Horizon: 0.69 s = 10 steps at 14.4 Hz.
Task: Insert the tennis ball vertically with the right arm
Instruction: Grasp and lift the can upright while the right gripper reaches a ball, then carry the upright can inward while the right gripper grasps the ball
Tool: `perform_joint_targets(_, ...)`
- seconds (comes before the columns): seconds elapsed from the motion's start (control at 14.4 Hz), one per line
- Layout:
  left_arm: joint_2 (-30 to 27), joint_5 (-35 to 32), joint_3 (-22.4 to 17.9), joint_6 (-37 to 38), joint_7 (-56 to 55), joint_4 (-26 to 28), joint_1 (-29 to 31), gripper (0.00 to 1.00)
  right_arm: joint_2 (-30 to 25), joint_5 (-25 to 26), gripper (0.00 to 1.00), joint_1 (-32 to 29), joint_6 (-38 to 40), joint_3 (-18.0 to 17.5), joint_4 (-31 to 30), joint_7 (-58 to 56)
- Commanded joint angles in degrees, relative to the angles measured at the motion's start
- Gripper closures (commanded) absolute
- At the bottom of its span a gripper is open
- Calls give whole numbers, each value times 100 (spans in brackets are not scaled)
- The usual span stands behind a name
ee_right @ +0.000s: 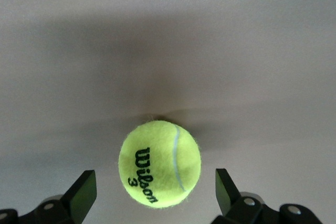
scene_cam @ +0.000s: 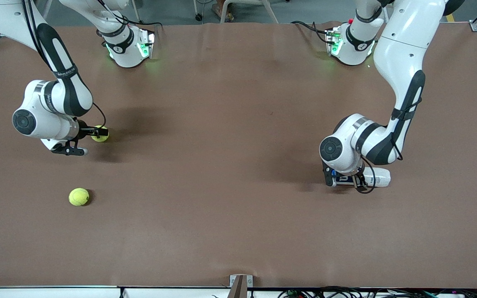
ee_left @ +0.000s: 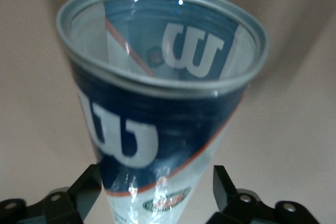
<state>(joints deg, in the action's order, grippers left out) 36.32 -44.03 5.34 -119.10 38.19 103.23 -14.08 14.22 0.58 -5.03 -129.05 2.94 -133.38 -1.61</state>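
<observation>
A yellow tennis ball (scene_cam: 100,138) lies on the brown table toward the right arm's end. My right gripper (scene_cam: 94,136) is low at this ball. In the right wrist view the ball (ee_right: 159,162) sits between the open fingers (ee_right: 84,190) of the gripper (ee_right: 156,195) with a gap on each side. A clear Wilson ball can (scene_cam: 378,177) with a blue label lies on its side toward the left arm's end. My left gripper (scene_cam: 346,181) is open around it. In the left wrist view the can's (ee_left: 157,93) open mouth faces away from the gripper (ee_left: 157,195) and the can looks empty.
A second yellow tennis ball (scene_cam: 79,197) lies nearer the front camera than the first one, apart from both grippers. The two arm bases (scene_cam: 128,45) stand at the table's back edge. The brown table (scene_cam: 222,165) is bare in the middle.
</observation>
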Motion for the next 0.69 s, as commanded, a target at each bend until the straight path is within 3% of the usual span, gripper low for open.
perform_joint_targets(0.0, 59, -141, -15, -26, -189, -22, -77, 9, 19, 83, 0, -68, -59, -48, -100, -41)
perform_joint_targets(0.42, 217, -238, -15, -263, -198, -14, -68, 11, 134, 83, 0, -77, -68, -48, -100, -41)
perform_joint_targets(0.62, 252, -378, -15, -342, -198, -22, -68, 18, 204, 83, 5, -86, -77, -48, -92, -41)
